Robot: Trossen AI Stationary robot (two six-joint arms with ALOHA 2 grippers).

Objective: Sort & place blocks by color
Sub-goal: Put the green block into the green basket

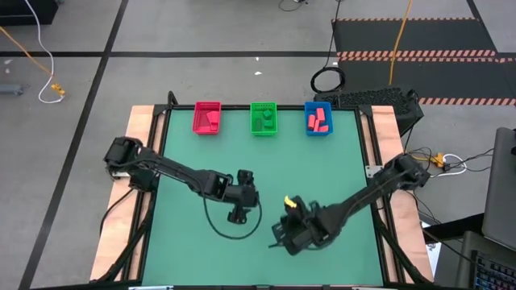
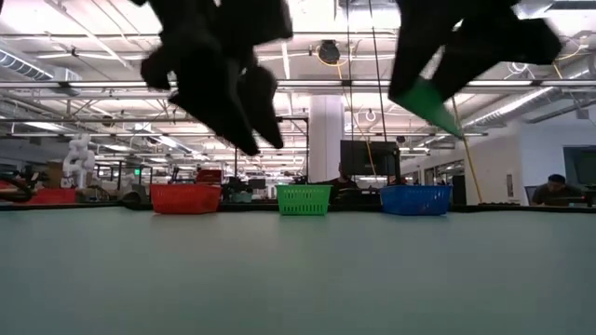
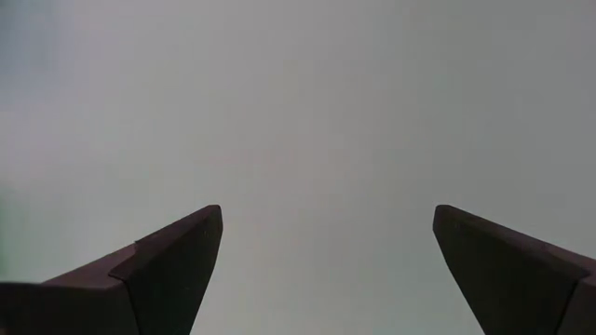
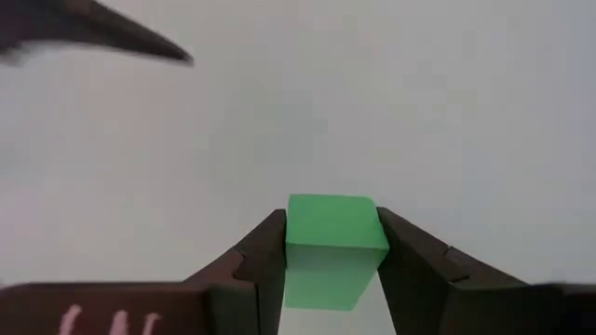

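Note:
My right gripper (image 1: 284, 232) hovers over the near middle of the green mat, shut on a small green block (image 4: 331, 233), which the low view shows as a green block (image 2: 430, 102) well above the table. My left gripper (image 1: 242, 201) hangs just to its left and is open (image 3: 326, 219) over bare mat, touching nothing. At the far edge stand a red bin (image 1: 207, 118) with red blocks, a green bin (image 1: 263, 118) with green blocks, and a blue bin (image 1: 318, 119) with red blocks. My right gripper pinches the green block by two opposite side faces (image 4: 291, 237), one finger on each. The fingers come from above, slanting down. The block's end face sticks out past the fingertips. It is lifted clear of the mat.
The three bins sit in a row along the mat's far edge (image 2: 303, 199). A black cable hangs in a loop above the mat from the left arm (image 1: 222, 229). The left gripper's finger (image 4: 102, 33) shows close by in the right wrist view. Wooden rails (image 1: 143, 121) border the mat.

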